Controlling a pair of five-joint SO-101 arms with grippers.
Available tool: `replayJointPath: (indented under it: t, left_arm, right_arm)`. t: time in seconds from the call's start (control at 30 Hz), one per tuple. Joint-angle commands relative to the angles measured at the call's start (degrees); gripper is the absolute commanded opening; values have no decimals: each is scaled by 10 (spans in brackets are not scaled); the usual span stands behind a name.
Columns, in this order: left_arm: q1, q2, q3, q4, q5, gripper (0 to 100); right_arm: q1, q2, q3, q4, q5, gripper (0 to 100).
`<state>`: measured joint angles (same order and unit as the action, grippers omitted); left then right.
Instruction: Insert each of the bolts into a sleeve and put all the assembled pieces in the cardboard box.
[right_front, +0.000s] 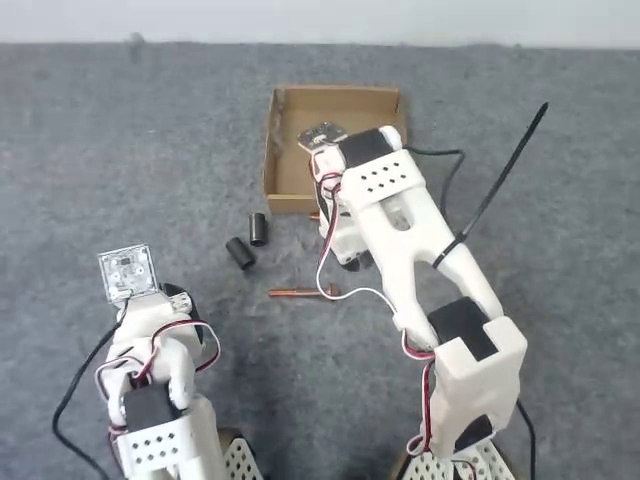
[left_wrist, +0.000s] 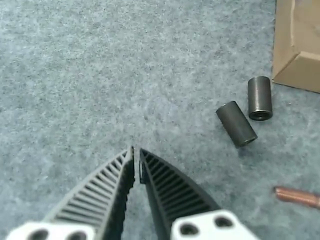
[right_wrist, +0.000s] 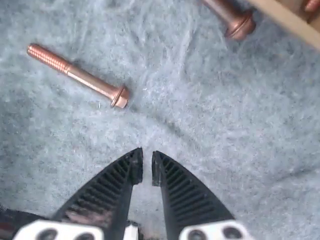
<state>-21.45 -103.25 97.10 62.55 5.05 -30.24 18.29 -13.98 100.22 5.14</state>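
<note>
Two black sleeves (right_front: 258, 228) (right_front: 241, 252) lie side by side on the grey carpet, just off the cardboard box's (right_front: 272, 140) near left corner. A copper bolt (right_front: 300, 292) lies flat a little nearer than them. A second bolt (right_wrist: 232, 20) rests against the box's front wall (right_wrist: 285, 17). My left gripper (left_wrist: 136, 151) is shut and holds nothing; both sleeves (left_wrist: 260, 98) (left_wrist: 236, 123) lie apart from it, farther out. Over bare carpet my right gripper (right_wrist: 147, 159) is shut on nothing, with the loose bolt (right_wrist: 77, 76) a short way ahead of its tips.
The right arm (right_front: 400, 220) stretches over the table to the box's front edge and covers part of the box. The left arm (right_front: 150, 370) stays drawn back at the near left. Grey carpet runs open to the left and right.
</note>
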Motion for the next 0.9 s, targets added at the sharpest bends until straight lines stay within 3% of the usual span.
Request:
replayJointPath:
  t: [0.0,0.37,0.63,0.87]
  left_arm:
    - [-5,-12,-6,0,-8,17]
    - [-5,-12,-6,0,-8,17]
    - [-5,-12,-6,0,-8,17]
    - [-18,-12,-6,-8,-31,19]
  right_arm:
    - [-8,-53,37,21,-6,6]
    - [-14,-53,116,20,-7,6]
    - [-73,-154,215,16,-7,6]
    - [-103,-219,281,-73,-7,6]
